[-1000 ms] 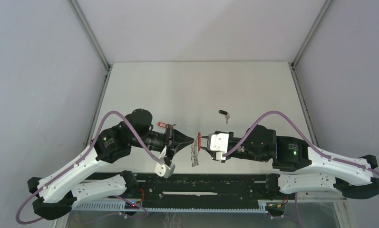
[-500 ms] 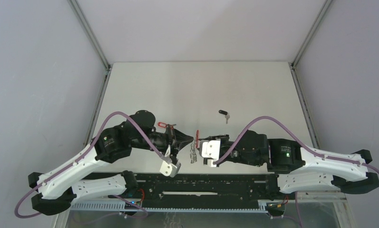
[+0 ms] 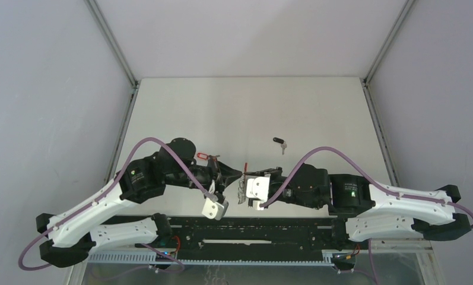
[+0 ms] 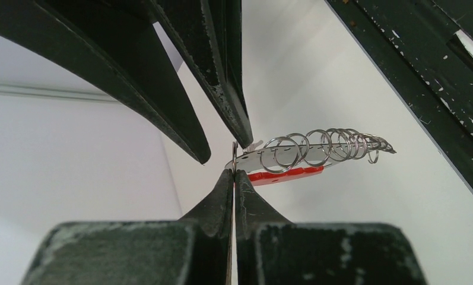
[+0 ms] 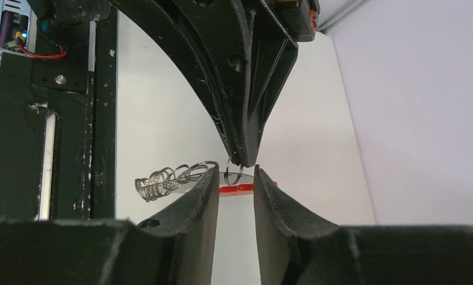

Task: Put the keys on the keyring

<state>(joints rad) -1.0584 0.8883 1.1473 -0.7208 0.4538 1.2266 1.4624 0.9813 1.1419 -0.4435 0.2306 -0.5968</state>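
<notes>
Regrasp of the keyring [image 4: 299,155], held between the arms. Left gripper [image 4: 234,172] is clamped on its edge; right gripper [image 5: 236,178] sits astride it, jaws apart. Black key [image 3: 279,142] and red-tagged key [image 3: 204,156] lie unthreaded. Next, probably: the right jaws close squarely without twisting the ring.

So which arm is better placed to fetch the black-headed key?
Right, probably: the black-headed key lies nearer its side, while the left fingers are shut on the keyring.

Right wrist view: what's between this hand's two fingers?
The red part of the keyring, in the right wrist view; the left hand pinches it just above.
</notes>
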